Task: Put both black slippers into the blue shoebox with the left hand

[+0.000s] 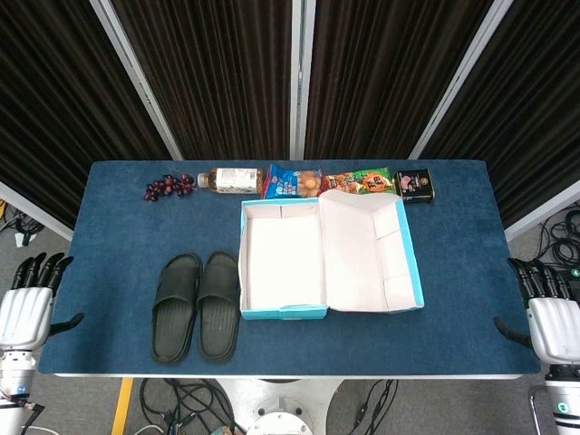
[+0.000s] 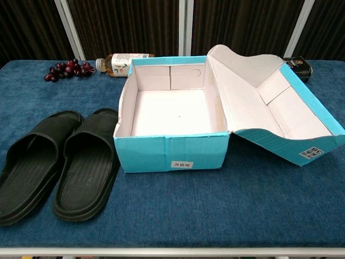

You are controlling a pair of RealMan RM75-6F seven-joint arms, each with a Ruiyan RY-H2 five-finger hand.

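Observation:
Two black slippers lie side by side on the blue table, the left slipper (image 1: 176, 306) (image 2: 33, 164) and the right slipper (image 1: 219, 304) (image 2: 89, 162), just left of the blue shoebox (image 1: 283, 312) (image 2: 170, 153). The box stands open and empty, white inside, its lid (image 1: 367, 254) (image 2: 272, 102) folded out to the right. My left hand (image 1: 29, 299) hangs open off the table's left edge, well away from the slippers. My right hand (image 1: 546, 313) hangs open past the right edge. Neither hand shows in the chest view.
Along the back edge lie a bunch of dark grapes (image 1: 169, 187) (image 2: 67, 70), a drink bottle (image 1: 231, 179) (image 2: 121, 60), snack packets (image 1: 331, 182) and a small black tin (image 1: 416, 185) (image 2: 299, 66). Cables trail on the floor below the table's front edge.

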